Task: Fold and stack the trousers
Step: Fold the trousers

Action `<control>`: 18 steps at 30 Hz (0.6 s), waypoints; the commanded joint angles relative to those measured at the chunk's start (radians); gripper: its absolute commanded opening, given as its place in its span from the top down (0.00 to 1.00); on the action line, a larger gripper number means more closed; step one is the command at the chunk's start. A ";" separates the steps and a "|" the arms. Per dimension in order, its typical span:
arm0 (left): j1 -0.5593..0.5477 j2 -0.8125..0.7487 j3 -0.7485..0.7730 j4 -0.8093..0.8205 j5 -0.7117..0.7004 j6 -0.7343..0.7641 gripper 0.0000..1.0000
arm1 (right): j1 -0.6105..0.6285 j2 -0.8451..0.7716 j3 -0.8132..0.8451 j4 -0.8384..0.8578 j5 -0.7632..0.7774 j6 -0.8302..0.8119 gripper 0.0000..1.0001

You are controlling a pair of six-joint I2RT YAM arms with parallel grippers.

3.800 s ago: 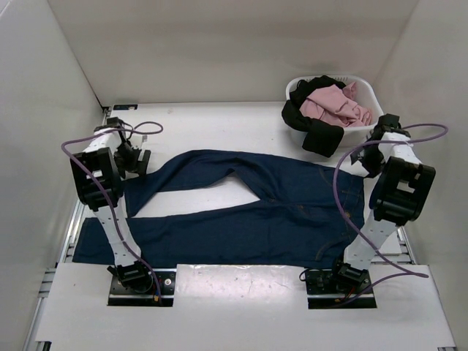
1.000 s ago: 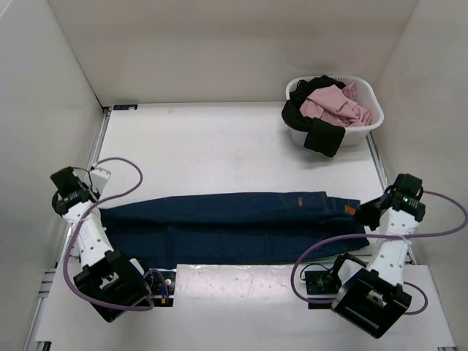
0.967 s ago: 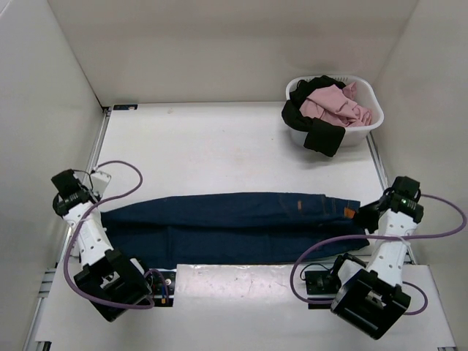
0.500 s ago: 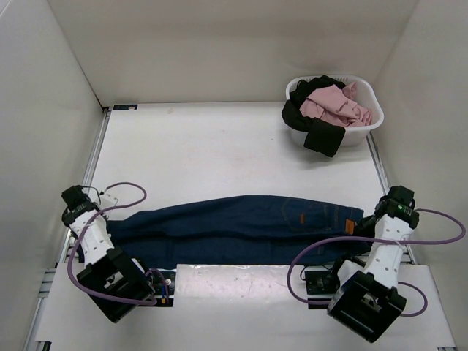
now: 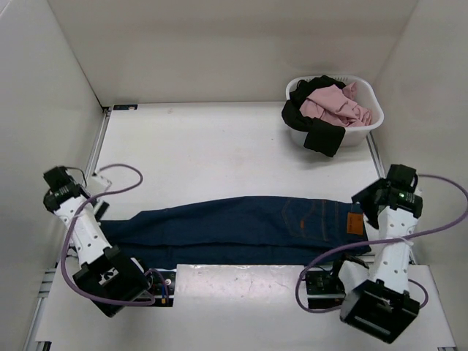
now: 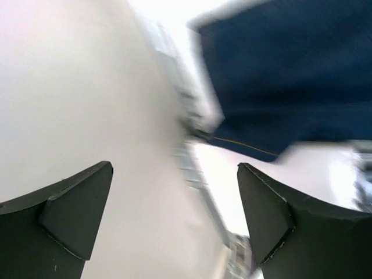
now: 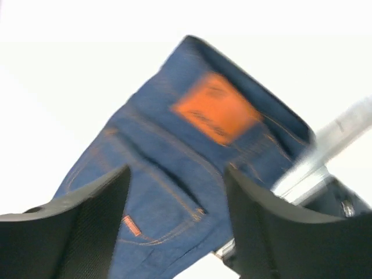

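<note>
Overhead view of a white worktop [image 5: 219, 146]. The trousers [image 5: 241, 228], dark blue jeans, lie along its near edge as one long narrow band. The waist and its orange patch are at the right, the hems at the left. The left fingers [image 6: 70, 212] are spread wide and empty near the hem end, though that view is blurred. The right fingers [image 7: 81, 226] are spread and empty above the waist. The lengthwise fold looks done. Next, one end probably needs gripping and carrying over to the other.
</note>
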 commanded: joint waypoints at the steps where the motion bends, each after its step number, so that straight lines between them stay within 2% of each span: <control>1: -0.055 0.011 0.119 -0.054 0.094 -0.068 0.00 | 0.229 0.024 0.067 0.097 -0.001 -0.046 0.33; 4: -0.172 0.052 -0.002 -0.040 0.005 -0.102 0.14 | 0.426 0.129 0.078 0.079 0.083 0.006 0.41; 5: -0.197 0.052 -0.051 -0.028 -0.018 -0.123 0.20 | 0.543 0.161 0.067 0.064 0.144 0.066 0.48; 6: -0.239 0.066 -0.097 -0.017 -0.046 -0.134 0.29 | 0.591 0.217 0.055 0.049 0.171 0.101 0.52; 7: -0.259 0.066 -0.177 -0.008 -0.046 -0.145 0.31 | 0.631 0.238 0.037 0.035 0.189 0.137 0.57; 8: -0.281 0.066 -0.209 -0.008 -0.035 -0.154 0.32 | 0.680 0.251 0.014 0.035 0.189 0.170 0.67; 10: -0.351 0.044 -0.306 0.015 -0.035 -0.163 0.32 | 0.692 0.252 -0.077 0.088 0.136 0.238 0.71; 13: -0.422 0.055 -0.418 0.147 -0.124 -0.174 0.35 | 0.678 0.279 -0.161 0.153 0.087 0.281 0.71; 16: -0.457 0.131 -0.430 0.269 -0.159 -0.229 0.39 | 0.643 0.388 -0.183 0.226 0.062 0.292 0.73; 18: -0.468 0.239 -0.349 0.309 -0.159 -0.287 0.41 | 0.612 0.509 -0.165 0.284 0.051 0.281 0.74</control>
